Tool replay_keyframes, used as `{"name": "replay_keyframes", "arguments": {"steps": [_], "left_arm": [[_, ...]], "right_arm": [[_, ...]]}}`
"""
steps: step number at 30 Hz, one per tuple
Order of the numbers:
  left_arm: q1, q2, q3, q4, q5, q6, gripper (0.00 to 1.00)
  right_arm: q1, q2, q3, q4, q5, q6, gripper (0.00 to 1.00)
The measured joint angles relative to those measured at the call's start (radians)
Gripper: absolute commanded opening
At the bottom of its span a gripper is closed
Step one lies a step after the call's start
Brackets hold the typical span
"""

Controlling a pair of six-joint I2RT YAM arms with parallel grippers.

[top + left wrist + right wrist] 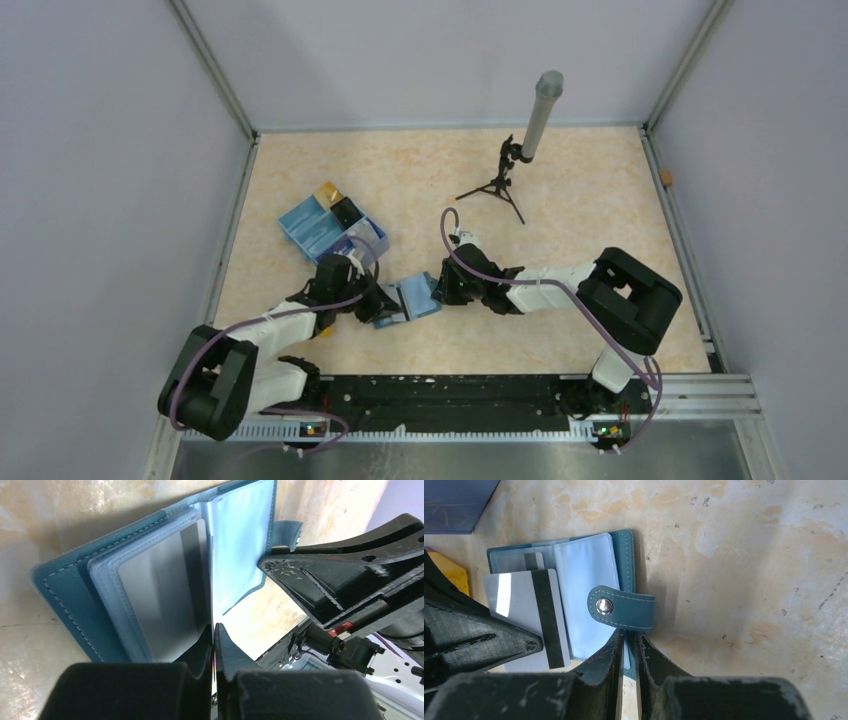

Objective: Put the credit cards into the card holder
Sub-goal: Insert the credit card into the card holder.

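The teal card holder point(414, 298) lies open on the table between my two grippers, its clasp strap point(621, 607) folded over the pale blue inside. My left gripper point(214, 626) is shut on a silvery credit card point(519, 605) with a black stripe. The card's far end lies over the holder's left-hand sleeves. Another striped card point(531, 560) sits in a sleeve there. In the left wrist view a silvery card face point(160, 605) shows among the clear sleeves. My right gripper point(628, 635) is shut on the near edge of the holder's right half point(589, 575).
A blue partitioned tray point(325, 230) with dark and gold things in it stands behind the left arm. A small tripod with a grey cylinder point(512, 165) stands at the back. A yellow block point(449, 570) lies left of the holder.
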Motion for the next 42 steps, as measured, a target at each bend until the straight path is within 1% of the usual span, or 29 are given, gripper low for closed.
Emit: {"name": "replay_keyframes", "arguments": {"steps": [12,27,38,42], "left_arm": [[0.000,0.082,0.012,0.042,0.049,0.004,0.00],[0.000,0.145,0.028,0.103,0.072,0.014,0.00],[-0.001,0.121,0.018,0.110,0.071,-0.040,0.00],[-0.001,0.116,0.002,0.136,0.071,-0.048,0.00]], "right_arm": [[0.000,0.000,0.000,0.000,0.001,0.000,0.10],[0.000,0.000,0.000,-0.001,0.002,0.000,0.09],[0.000,0.000,0.001,-0.003,0.002,0.000,0.09],[0.000,0.000,0.001,-0.004,0.003,0.001,0.09]]}}
